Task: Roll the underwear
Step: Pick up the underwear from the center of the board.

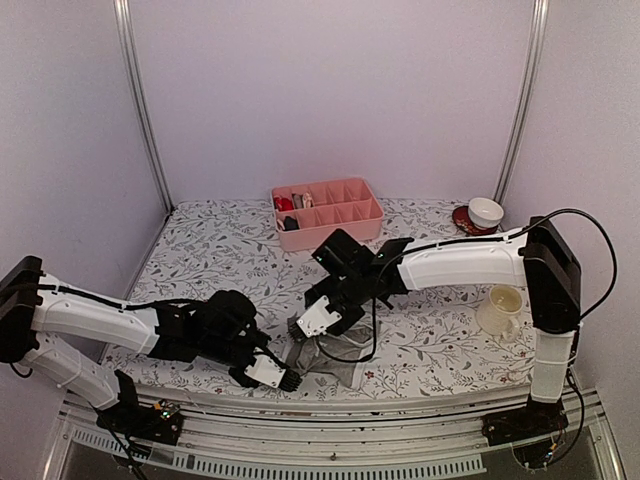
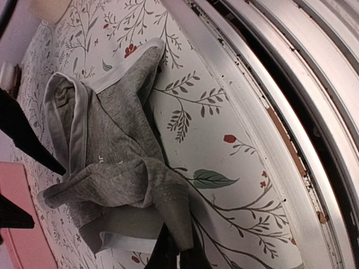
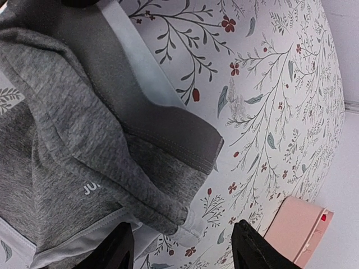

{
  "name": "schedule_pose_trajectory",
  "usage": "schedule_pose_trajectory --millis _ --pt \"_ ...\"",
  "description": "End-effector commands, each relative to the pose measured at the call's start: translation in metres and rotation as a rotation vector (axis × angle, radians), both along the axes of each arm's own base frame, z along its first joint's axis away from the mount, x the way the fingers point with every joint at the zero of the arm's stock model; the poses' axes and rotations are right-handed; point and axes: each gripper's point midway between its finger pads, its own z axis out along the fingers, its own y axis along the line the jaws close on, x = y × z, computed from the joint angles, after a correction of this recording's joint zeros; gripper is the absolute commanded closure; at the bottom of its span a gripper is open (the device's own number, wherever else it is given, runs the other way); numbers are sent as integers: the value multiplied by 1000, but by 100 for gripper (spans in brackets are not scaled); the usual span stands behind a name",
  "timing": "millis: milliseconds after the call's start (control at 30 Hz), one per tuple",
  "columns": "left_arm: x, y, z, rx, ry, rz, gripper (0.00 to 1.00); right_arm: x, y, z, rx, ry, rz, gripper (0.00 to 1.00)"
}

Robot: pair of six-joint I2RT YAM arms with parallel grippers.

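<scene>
Underwear (image 1: 335, 365) lies crumpled at the near edge of the desk (image 1: 200, 250). It looks light, limp and prone to unrolling, and is best taken at the firmer waistband (image 2: 77, 131). Left tool (image 1: 278, 377) appears pinched on a fold; right tool (image 3: 179, 238) hovers spread above the cloth.

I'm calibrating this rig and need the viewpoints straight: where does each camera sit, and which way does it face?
Top external: above and behind the bases, looking down and forward over the table; left arm and right arm show.
Left wrist: low near the table's front edge, facing the grey briefs; its dark fingers at bottom.
Right wrist: above the briefs, looking down; its spread fingers at bottom.
Both wrist views share the briefs and pink tray.
</scene>
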Motion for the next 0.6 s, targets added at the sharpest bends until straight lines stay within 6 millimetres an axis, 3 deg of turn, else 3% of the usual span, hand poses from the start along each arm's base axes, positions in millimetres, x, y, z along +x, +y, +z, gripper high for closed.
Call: schedule_pose_trajectory --millis 0,133,267,400,567 --pt "-3 0 -2 7 30 0 100 -4 5 -3 0 7 26 40" --pt "-4 1 -3 10 34 -4 100 -6 3 -12 -28 32 25 51" --pt "-4 1 -3 11 36 -5 100 -9 6 -9 -16 48 24 69" --pt "-2 1 -2 10 34 5 100 -8 8 -3 0 47 6 96" --pt "15 0 20 -54 51 62 100 4 4 27 75 9 -122 98"
